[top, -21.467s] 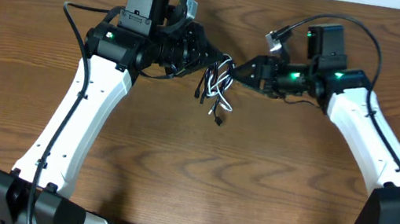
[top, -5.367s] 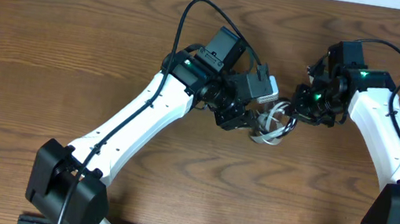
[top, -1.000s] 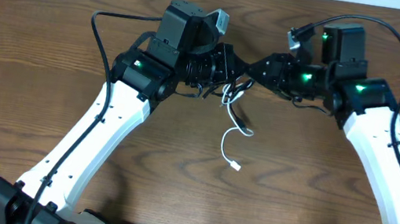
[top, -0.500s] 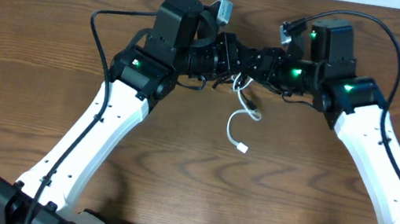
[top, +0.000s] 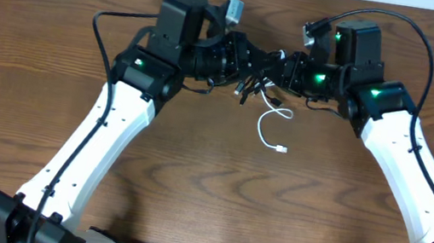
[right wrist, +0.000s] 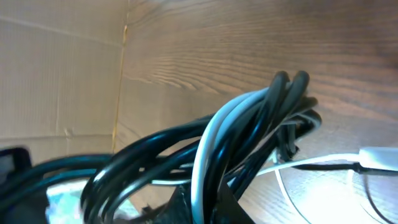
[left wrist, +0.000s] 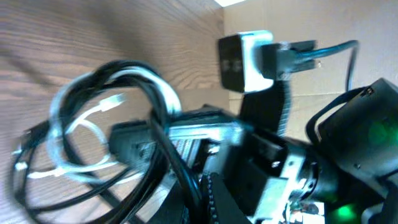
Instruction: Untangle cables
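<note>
Two grippers meet almost tip to tip over the far side of the wooden table [top: 190, 186], and the cables [top: 260, 78] are bunched right between them. We see the left gripper [top: 245, 64] with its jaws closed down on the tangle from one side, and the right gripper [top: 281, 69] pinched tight on it from the other. Neither shows any gap beyond the cords themselves.

From the knot, the white cable [top: 263, 121] drops toward us in a loose curl and ends in a small plug [top: 280, 149] hanging above the wood, clear of both arms. The black cable [top: 245, 89] stays short and close, its ends poking out just under the left gripper.

In the right wrist view the black and white strands run side by side in one thick arching bundle [right wrist: 249, 130]. In the left wrist view they spread into open loops [left wrist: 93, 127], white inside black.
</note>
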`<state>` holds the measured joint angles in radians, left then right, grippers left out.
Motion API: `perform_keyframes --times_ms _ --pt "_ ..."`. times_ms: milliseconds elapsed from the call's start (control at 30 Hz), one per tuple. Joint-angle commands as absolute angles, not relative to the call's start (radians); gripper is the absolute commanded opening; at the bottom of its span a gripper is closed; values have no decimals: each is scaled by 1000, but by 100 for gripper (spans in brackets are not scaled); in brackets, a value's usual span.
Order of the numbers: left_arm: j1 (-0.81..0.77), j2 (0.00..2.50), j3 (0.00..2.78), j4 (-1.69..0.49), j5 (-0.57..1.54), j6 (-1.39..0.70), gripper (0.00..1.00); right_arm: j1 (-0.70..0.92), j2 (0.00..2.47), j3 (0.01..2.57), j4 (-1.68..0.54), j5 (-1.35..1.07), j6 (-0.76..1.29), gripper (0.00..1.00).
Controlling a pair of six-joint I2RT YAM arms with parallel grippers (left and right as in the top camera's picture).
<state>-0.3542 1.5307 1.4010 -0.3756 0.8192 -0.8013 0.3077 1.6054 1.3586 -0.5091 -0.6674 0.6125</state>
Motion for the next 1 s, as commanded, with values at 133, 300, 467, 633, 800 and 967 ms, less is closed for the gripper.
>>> perform_keyframes --times_ms 133,300,467,633,800,967 --pt "-274 1521 1408 -551 735 -533 7 148 1547 1365 -524 -939 446 1" --pt "-264 1521 1408 -644 714 -347 7 20 1514 1365 -524 -1114 445 1" --pt "-265 1521 1408 -706 714 -228 7 -81 1512 1365 -528 -1211 449 1" --pt "-265 1521 1408 -736 722 -183 8 -125 1512 1365 -572 -1153 447 1" --pt "-265 1521 1408 -694 798 -183 8 -88 1512 1365 -626 -1068 435 8" --pt "-265 1521 1408 -534 1101 -186 7 -16 1512 1365 -631 -1021 436 47"
